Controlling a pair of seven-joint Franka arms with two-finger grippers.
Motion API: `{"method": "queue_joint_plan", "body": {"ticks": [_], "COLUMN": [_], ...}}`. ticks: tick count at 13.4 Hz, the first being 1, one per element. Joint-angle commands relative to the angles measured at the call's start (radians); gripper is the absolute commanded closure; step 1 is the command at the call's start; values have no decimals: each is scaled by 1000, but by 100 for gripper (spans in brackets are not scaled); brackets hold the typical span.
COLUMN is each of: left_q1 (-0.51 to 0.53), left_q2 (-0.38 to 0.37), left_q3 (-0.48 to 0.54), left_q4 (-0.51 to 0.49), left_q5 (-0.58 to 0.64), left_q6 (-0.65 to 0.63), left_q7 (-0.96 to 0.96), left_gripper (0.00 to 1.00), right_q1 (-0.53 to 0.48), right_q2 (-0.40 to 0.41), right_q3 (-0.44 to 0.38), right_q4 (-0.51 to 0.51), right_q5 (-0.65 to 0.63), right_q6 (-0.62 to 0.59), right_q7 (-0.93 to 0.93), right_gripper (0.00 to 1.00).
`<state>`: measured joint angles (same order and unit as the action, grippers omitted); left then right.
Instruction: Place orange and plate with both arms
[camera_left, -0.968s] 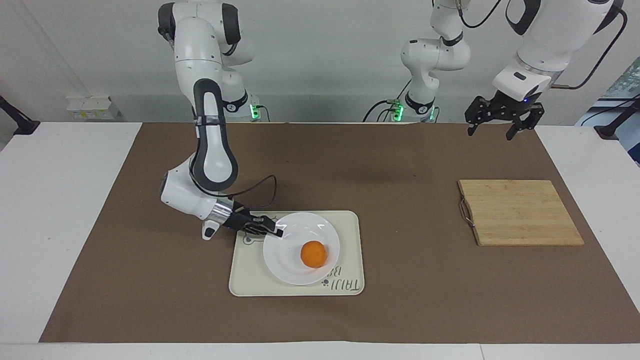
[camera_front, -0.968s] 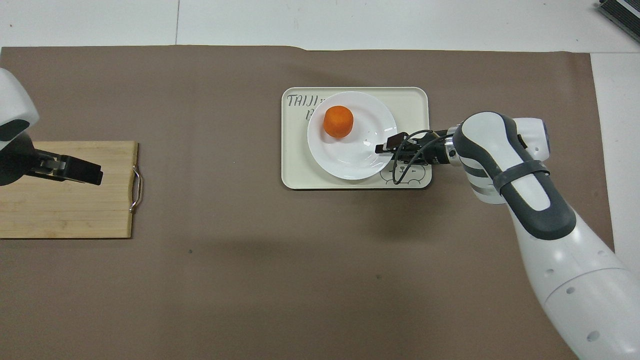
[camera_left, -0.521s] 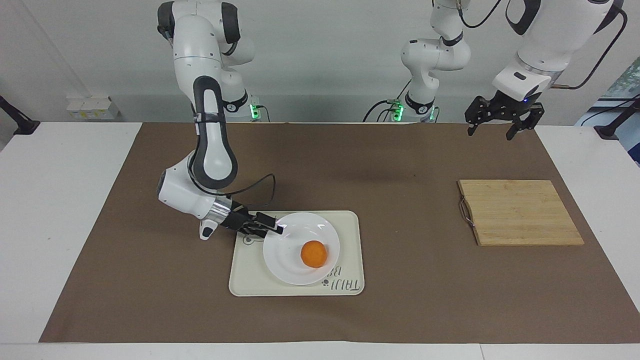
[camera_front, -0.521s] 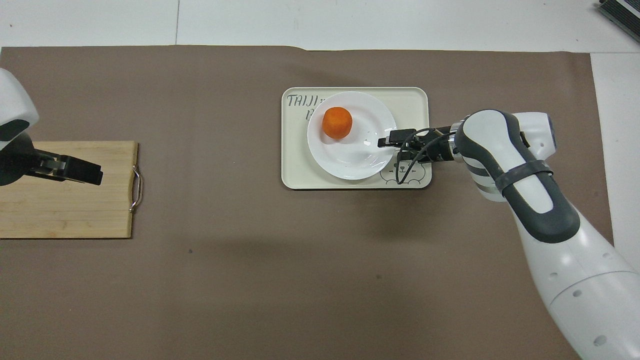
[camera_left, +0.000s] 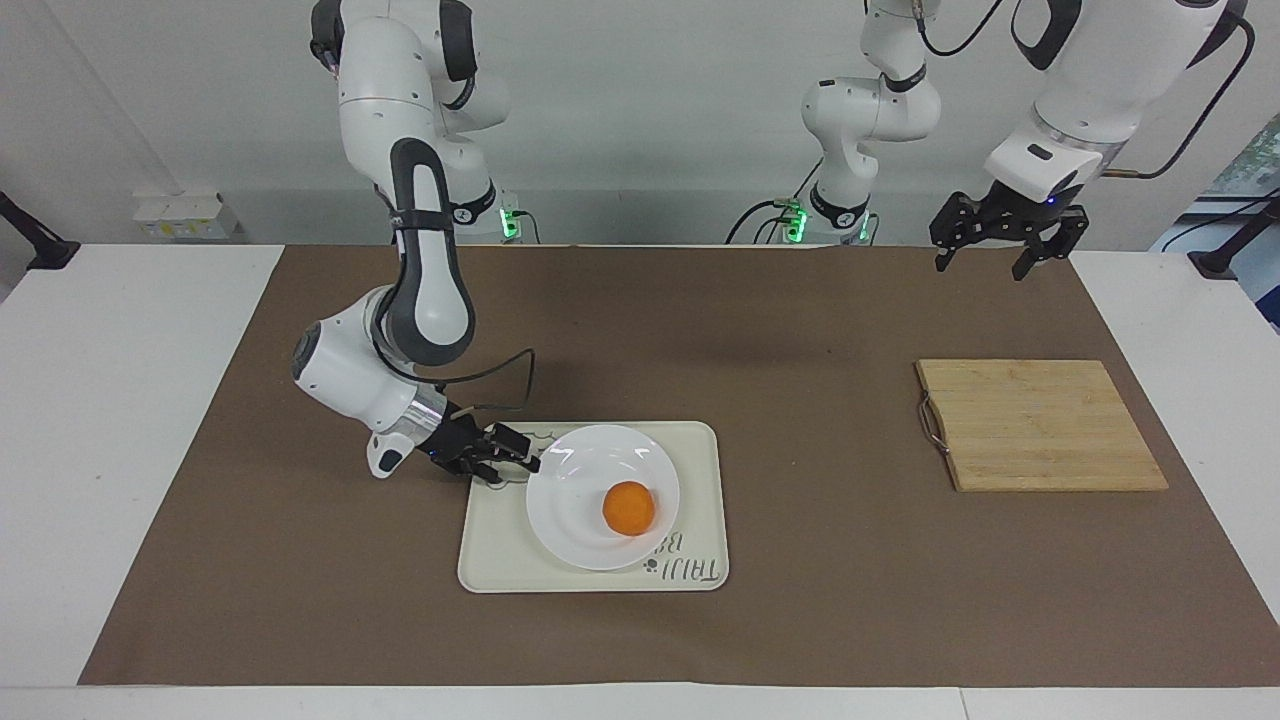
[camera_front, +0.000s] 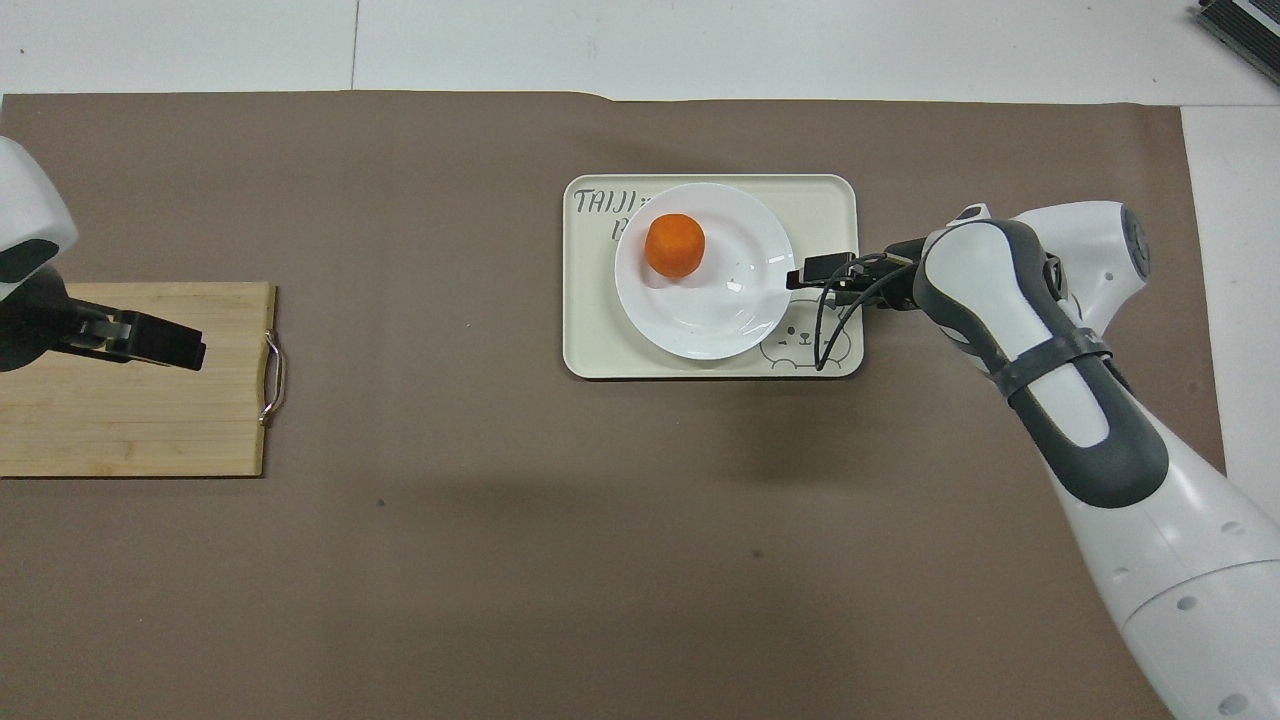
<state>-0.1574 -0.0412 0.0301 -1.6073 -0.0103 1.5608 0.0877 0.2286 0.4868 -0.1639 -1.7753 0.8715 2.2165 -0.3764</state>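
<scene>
Overhead view, left pincer (camera_front: 165, 345) over cutting board (camera_front: 140, 420), arm cropped, jaws apart, empty, right pincer (camera_left: 515, 455) jaws apart beside plate (camera_left: 575, 520) rim, contact unclear, orange (camera_left: 629, 508) on plate, plate on tray (camera_left: 700, 450), hiding lettering.

bright, even light from above in both views. soft, blurred shadows lie on the brown mat (camera_front: 450, 560) under the arms. small glints show on the glossy plate (camera_front: 700, 310). everything is in focus, with no motion blur and straight edges out to the corners.
</scene>
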Motion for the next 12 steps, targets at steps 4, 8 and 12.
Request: {"method": "queue_joint_plan", "body": {"ticks": [4, 8, 12], "left_q1": [10, 9, 10], "left_q2": [-14, -16, -16], "left_q3": [-6, -6, -6], "left_q4": [-10, -8, -10], "left_q5": [9, 9, 9], "left_q6": [-2, -2, -4], "left_q7": [-5, -5, -5], "left_gripper": [0, 0, 0], "right_q1": [3, -6, -32], "right_q2": [-91, -191, -293], "right_q3": [3, 3, 3], "right_q4": [-4, -7, -13], "right_q5": [-346, -575, -713], "right_q6": [8, -121, -309], "right_q7": [184, 284, 310], "right_gripper": [0, 0, 0]}}
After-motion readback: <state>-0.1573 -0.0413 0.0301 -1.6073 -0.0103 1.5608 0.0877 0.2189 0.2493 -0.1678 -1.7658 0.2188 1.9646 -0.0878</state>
